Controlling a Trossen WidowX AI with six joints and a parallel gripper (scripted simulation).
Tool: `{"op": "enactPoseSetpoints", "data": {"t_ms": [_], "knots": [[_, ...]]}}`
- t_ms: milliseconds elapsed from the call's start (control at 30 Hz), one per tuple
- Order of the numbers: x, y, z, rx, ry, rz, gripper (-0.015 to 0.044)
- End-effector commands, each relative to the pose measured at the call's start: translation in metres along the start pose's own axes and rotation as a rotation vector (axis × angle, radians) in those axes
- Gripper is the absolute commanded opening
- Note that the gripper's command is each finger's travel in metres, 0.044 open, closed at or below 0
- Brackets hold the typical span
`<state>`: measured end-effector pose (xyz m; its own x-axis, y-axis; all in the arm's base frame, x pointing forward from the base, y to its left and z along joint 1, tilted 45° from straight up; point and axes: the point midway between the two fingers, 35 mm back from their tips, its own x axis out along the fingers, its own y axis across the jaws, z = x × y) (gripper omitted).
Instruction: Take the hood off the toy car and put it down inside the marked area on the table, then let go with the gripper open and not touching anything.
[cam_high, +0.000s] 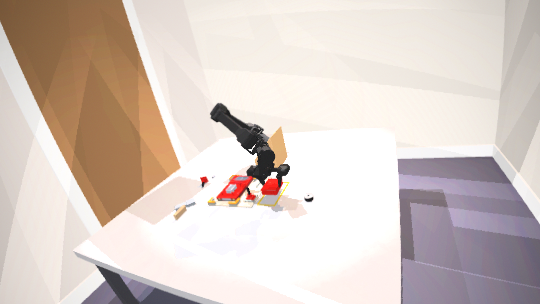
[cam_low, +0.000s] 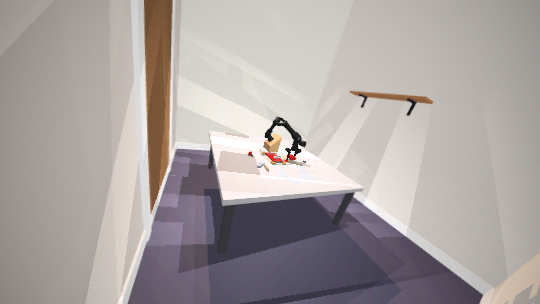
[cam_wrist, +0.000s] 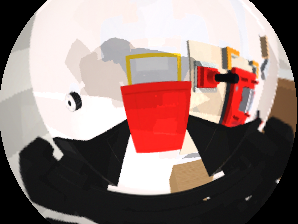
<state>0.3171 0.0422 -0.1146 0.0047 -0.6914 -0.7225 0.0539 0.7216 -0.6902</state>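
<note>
The red hood (cam_high: 271, 187) (cam_low: 292, 157) (cam_wrist: 157, 120) is held between the two fingers of my gripper (cam_high: 271, 183) (cam_wrist: 157, 118), which is shut on it. The hood hangs over the marked area, a yellow outline (cam_high: 283, 192) (cam_wrist: 128, 70); its far part shows beyond the hood in the wrist view, greyed by shadow. The hood looks a little above the table; the exact gap cannot be told. The red toy car (cam_high: 235, 189) (cam_low: 274, 157) (cam_wrist: 245, 100) lies beside the area, to its left in the top view.
A red part with a black handle (cam_high: 251, 197) (cam_wrist: 207, 77) stands between car and area. A black-and-white wheel (cam_high: 308, 198) (cam_wrist: 74, 101) lies on the area's other side. A tan box (cam_high: 278, 146) (cam_low: 272, 143) (cam_wrist: 190, 176) stands behind. A tan block (cam_high: 180, 212) lies left of the car.
</note>
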Motion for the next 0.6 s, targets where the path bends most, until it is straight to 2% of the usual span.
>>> {"op": "enactPoseSetpoints", "data": {"t_ms": [0,567], "knots": [[0.0028,-0.0003,-0.0024,-0.010,0.004,-0.006,0.0000],[0.0090,-0.0003,-0.0024,-0.010,0.004,-0.007,0.0000]]}}
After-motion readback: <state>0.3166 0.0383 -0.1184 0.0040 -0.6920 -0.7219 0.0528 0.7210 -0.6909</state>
